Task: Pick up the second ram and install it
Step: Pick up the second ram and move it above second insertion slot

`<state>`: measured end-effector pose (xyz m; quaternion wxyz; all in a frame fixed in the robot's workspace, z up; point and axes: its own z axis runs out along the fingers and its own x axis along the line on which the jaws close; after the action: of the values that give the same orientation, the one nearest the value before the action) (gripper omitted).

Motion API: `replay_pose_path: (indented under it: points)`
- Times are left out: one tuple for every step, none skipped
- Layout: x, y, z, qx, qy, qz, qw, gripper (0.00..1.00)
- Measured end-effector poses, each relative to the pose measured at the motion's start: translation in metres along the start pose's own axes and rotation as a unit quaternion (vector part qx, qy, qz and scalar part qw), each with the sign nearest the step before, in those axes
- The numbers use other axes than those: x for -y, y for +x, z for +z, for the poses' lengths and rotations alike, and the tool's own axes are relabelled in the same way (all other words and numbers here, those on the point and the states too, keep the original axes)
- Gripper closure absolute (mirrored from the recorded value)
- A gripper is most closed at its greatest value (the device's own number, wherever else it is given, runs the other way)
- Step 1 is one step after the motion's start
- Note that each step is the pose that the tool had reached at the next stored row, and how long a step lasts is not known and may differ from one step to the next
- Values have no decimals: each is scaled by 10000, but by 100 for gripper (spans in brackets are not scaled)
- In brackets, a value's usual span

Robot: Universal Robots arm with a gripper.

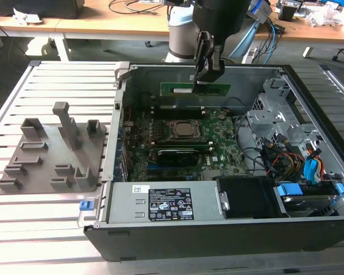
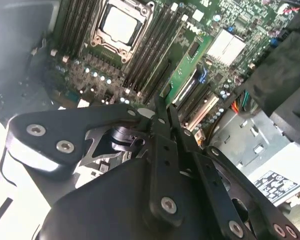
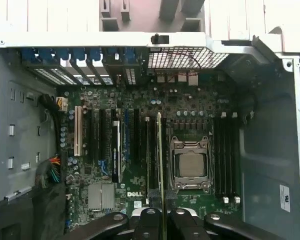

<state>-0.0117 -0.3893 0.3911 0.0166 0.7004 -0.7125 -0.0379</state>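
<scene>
My gripper (image 1: 202, 80) is shut on the second ram (image 1: 195, 89), a long thin green stick held on edge by its top. It hangs inside the open computer case, above the memory slots on the near side of the processor socket (image 1: 183, 130). In the first wrist view the stick (image 3: 159, 150) shows edge-on between my fingertips (image 3: 150, 196), running along the dark memory slots beside the socket (image 3: 191, 164). In the second wrist view my gripper (image 2: 165, 107) holds the green stick (image 2: 187, 65) beside the socket (image 2: 121, 25). It does not touch a slot.
A grey fixture plate (image 1: 51, 154) with upright blocks lies on the slatted table at the exterior view's left. Inside the case, the power supply (image 1: 166, 203) sits at the near wall. The drive cage and coloured cables (image 1: 298, 154) crowd the exterior view's right.
</scene>
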Motion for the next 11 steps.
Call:
replay_pose_path:
  points:
    - [16, -3, 10, 1, -4, 0, 10000, 86]
    - [28, -5, 21, 1, -7, 1, 10000, 86]
    - [37, -6, 32, 0, -10, 1, 10000, 86]
    - [48, -5, 55, 0, -14, 1, 10000, 86]
    - [50, -5, 84, 0, -16, 2, 10000, 86]
    - [54, -4, 111, 0, -19, 1, 10000, 86]
    - [61, -3, 138, -1, -21, 0, 10000, 86]
    - [64, -3, 150, 0, -21, 0, 10000, 86]
    - [68, -3, 162, 0, -21, 0, 10000, 86]
    - [73, -2, 185, 0, -22, 1, 10000, 86]
    - [75, -2, 197, 0, -22, 1, 10000, 86]
